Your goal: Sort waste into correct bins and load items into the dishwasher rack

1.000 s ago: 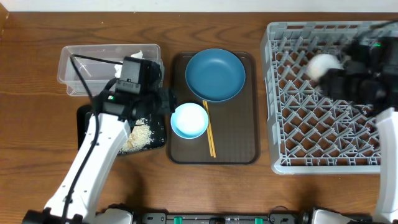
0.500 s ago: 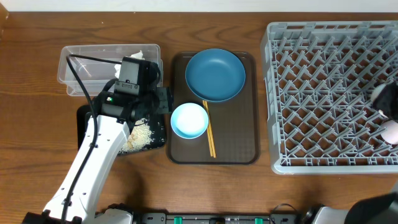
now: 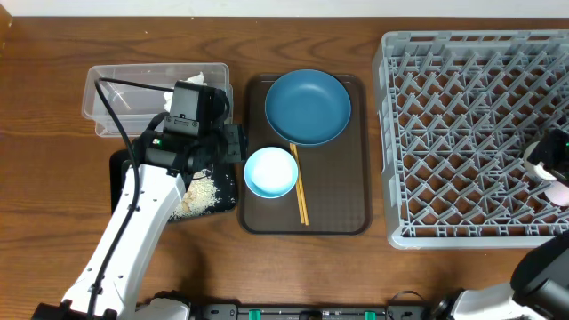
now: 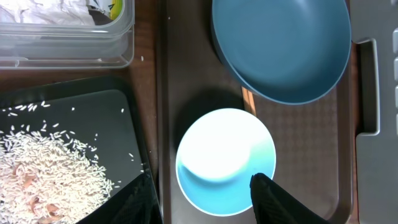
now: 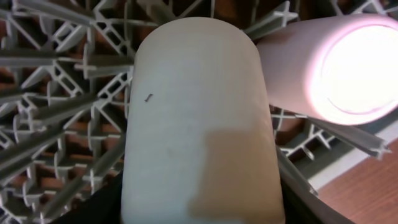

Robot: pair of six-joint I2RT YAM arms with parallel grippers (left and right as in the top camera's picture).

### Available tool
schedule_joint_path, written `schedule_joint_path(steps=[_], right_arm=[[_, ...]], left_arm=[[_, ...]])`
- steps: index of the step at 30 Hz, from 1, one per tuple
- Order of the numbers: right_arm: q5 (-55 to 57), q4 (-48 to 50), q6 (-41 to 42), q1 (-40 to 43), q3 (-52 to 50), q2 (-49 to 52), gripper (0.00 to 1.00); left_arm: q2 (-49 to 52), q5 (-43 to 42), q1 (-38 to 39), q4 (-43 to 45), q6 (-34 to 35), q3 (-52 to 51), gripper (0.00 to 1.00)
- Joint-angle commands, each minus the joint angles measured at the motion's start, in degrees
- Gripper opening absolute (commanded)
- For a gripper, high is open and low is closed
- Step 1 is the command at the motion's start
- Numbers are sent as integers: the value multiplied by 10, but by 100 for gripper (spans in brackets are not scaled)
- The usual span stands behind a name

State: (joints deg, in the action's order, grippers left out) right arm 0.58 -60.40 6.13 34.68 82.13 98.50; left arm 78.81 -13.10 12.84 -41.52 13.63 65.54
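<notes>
Wooden table (image 3: 53, 89), grey plastic rack (image 3: 462, 133) at right. At its right edge the right gripper (image 3: 547, 160) pinches a matte white cup (image 5: 199, 118), a rounded cylinder, low among the lattice prongs and just beside a glossy pink cup (image 5: 348, 68). Best seated between prongs, clear of the pink one, before release. Over the brown tray (image 3: 356, 204) the left gripper (image 4: 202, 193) hangs spread above the pale blue bowl (image 4: 224, 158).

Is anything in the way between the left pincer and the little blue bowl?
No, nothing I can see. The left pincer hangs open over the small bowl on the tray, one finger showing at each side, with nothing between them.
</notes>
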Motion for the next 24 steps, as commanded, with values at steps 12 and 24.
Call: schedule_joint_path(steps=[12, 24], right_arm=[[-129, 24, 7, 4, 46, -5, 84], [-311, 63, -7, -89, 89, -71, 80]], left_arm=[[-3, 8, -3, 0, -5, 3, 56], [-2, 10, -3, -7, -5, 3, 59]])
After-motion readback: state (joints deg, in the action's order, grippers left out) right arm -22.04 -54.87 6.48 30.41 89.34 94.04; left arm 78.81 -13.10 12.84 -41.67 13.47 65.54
